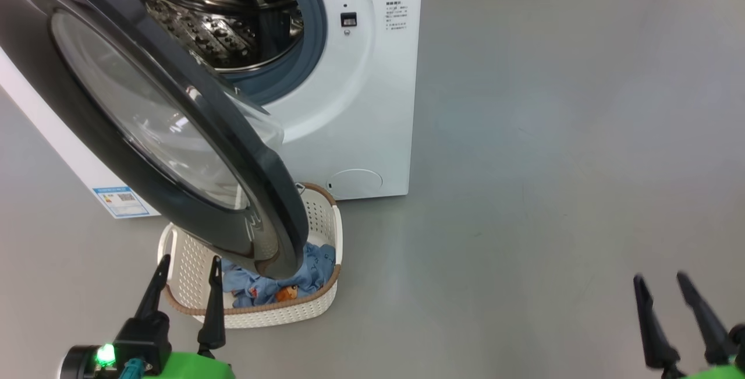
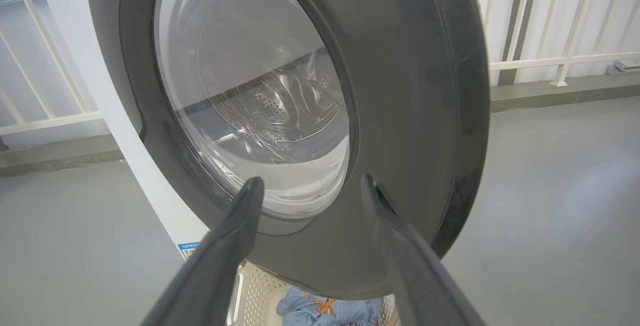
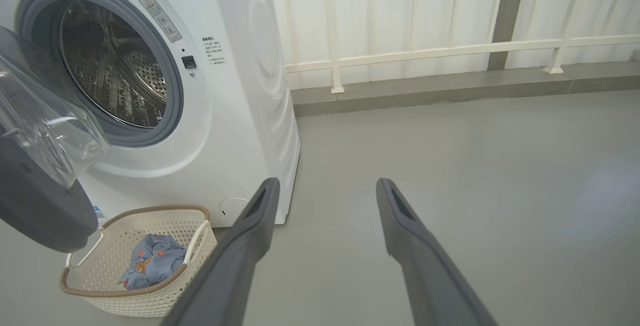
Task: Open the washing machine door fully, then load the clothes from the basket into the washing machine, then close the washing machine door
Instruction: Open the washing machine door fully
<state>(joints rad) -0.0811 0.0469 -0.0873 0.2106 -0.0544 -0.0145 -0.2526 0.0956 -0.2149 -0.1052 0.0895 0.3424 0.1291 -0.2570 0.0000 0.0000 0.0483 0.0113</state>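
Left tool (image 1: 191,258) spread wide, blue sticker (image 1: 121,201) illegible

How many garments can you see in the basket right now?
1: a light blue garment with orange prints, lying in the basket on the floor before the washing machine. In the head view the open door covers part of the basket, so others may be hidden.

Head looks down, wrists look level and low, all sharing the basket (image 1: 279,316).
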